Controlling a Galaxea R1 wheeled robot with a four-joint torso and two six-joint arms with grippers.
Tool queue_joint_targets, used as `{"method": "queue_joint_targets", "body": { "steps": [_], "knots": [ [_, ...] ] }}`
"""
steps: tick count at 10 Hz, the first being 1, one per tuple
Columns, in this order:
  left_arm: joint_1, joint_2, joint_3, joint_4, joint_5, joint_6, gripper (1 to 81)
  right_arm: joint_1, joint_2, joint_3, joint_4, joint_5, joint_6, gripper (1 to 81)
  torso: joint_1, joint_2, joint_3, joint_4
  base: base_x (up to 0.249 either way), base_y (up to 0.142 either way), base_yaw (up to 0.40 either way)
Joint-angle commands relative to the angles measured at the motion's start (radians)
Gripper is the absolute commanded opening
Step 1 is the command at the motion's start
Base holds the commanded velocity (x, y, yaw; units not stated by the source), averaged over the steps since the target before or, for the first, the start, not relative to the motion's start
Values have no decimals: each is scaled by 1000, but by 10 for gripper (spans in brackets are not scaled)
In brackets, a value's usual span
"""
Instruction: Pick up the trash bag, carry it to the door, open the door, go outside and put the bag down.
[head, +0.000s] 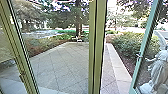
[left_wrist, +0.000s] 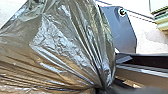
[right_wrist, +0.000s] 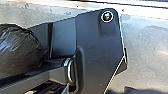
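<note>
Your left gripper (left_wrist: 102, 89) is blurred and cut off, but the trash bag (left_wrist: 62, 50) looks bunched in its grip, folds fanning out from it and running out of view. In the right wrist view, the robot's jointed bar (right_wrist: 30, 77) partly covers the bag; you can't tell your right gripper's state.

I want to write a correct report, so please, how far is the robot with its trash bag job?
Looks done: the door stands open, apart from the post.
In progress: the trash bag seems to be carried, its folds pulled tight to a gathered neck.
Left: going out and putting it down; the paving lies beyond the doorway.
</note>
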Motion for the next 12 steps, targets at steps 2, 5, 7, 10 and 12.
{"method": "queue_joint_targets", "body": {
  "steps": [2, 5, 7, 10, 12],
  "knots": [
    [-67, 2, 7, 6, 75, 8, 10, -7, 106, -92, -36, 24, -30, 811, 0, 0, 0, 0, 0, 0, 0],
    [-75, -4, 7, 4, 75, 8, 10, -12, 131, -96, -36, 24, -26, 811, 0, 0, 0, 39, 0, 0, 0],
    [-75, -9, 7, 4, 75, 8, 10, -12, 140, -98, -37, 23, -25, 811, 0, -1, 0, 104, 0, 0, 0],
    [-75, -9, 5, 3, 66, 5, 10, -13, 152, -96, -36, 23, -19, 811, -1, -1, 0, 80, 0, 0, 0],
    [-85, 2, -30, 0, 63, 5, 10, -42, 195, -119, -45, 26, -28, 811, -1, -1, 0, 96, 0, 0, 0]
  ]
}}
